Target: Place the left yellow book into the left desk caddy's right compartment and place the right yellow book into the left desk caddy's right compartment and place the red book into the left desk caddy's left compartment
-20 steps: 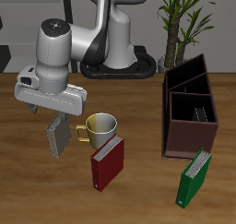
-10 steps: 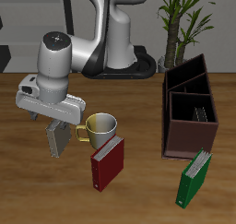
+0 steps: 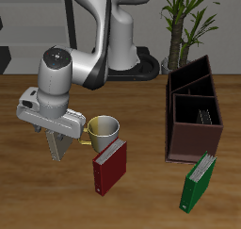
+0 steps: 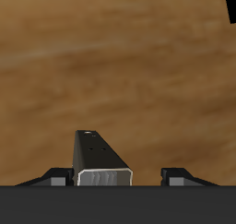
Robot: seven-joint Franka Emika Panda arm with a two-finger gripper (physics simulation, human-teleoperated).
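The right yellow book [image 3: 59, 152] is a small grey striped book standing on end beside the mug. My gripper [image 3: 58, 139] has come down over its top edge and is open, one finger on each side. In the wrist view the book's end [image 4: 104, 165] stands between the fingers [image 4: 57, 179], with a gap on each side. The red book [image 3: 109, 167] lies nearer the table's front edge, just past the mug. The left desk caddy [image 3: 179, 120], a dark box, stands across the table. A grey shape [image 3: 200, 113] in its nearer section looks like the left yellow book.
A yellowish mug [image 3: 104, 131] stands close beside the gripper and the grey book. A green book [image 3: 198, 181] leans in front of the caddy. A potted plant [image 3: 188, 16] rises behind the caddy, beside the robot's base [image 3: 120, 63].
The gripper has come down and slightly forward, so its fingers now straddle the top of the grey book. The book, mug and other books have not moved.
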